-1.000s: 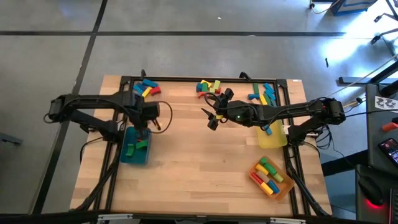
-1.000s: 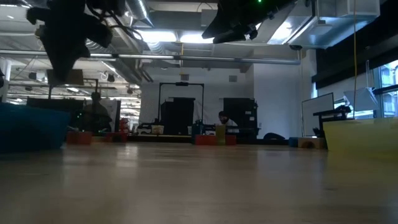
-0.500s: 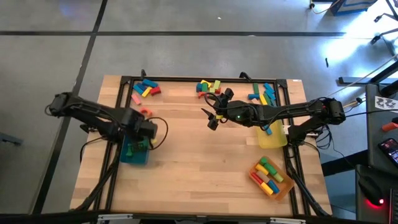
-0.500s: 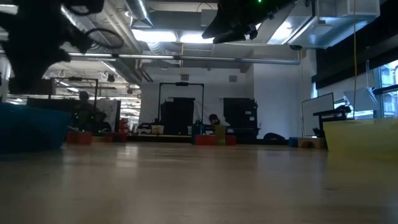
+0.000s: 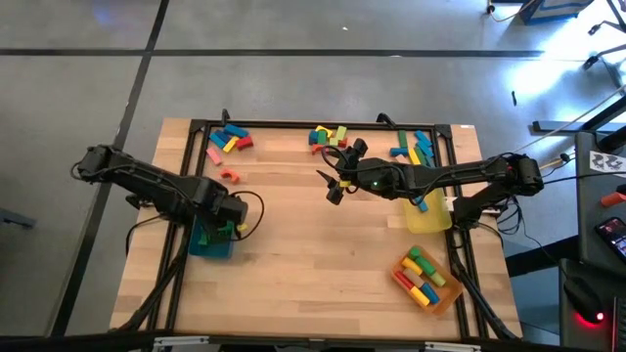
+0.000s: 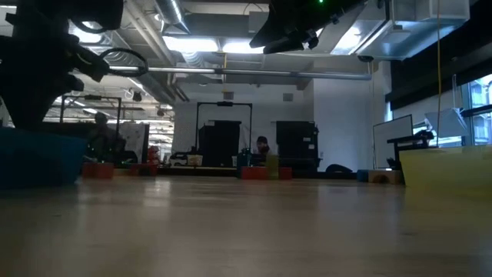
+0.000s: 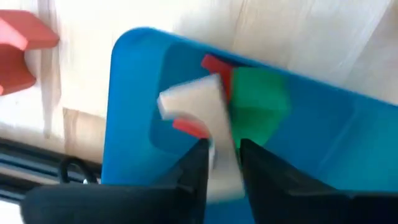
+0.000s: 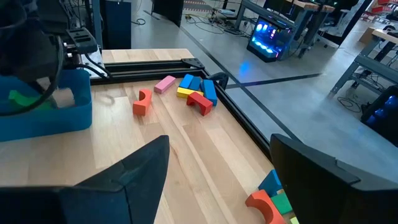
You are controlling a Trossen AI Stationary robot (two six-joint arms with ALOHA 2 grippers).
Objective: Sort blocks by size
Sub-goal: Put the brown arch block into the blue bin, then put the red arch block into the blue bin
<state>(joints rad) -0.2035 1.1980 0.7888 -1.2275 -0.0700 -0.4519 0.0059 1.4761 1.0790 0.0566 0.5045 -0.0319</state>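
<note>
My left gripper (image 5: 221, 221) hangs over the teal tray (image 5: 199, 244) at the table's left, pointing down. A pale block (image 7: 198, 112), blurred, stands between its fingers; a red block (image 7: 214, 63) and a green one (image 7: 260, 102) lie in the tray below. A red arch block (image 5: 229, 176) rests on the table just beyond the tray. More blocks lie in groups along the far edge (image 5: 228, 142), (image 5: 328, 135), (image 5: 411, 147). My right gripper (image 5: 335, 186) hangs open above the table's middle with nothing between its fingers. My left gripper has one end of the pale block (image 7: 225, 163) between its two fingers, which come from above, pointing down. The block slants out past the fingertips over the tray's floor. It is blurred, so I cannot tell whether both fingers still touch it.
A yellow tray (image 5: 427, 217) holding a blue block stands at the right, and an orange tray (image 5: 442, 290) with several blocks near the right front corner. A black frame (image 5: 293, 125) runs along the table's edges. Bare wood lies across the middle and front.
My left gripper has gone from above the red arch toward the table's near edge and down over the teal tray, carrying the pale block. The red arch now shows uncovered on the table.
</note>
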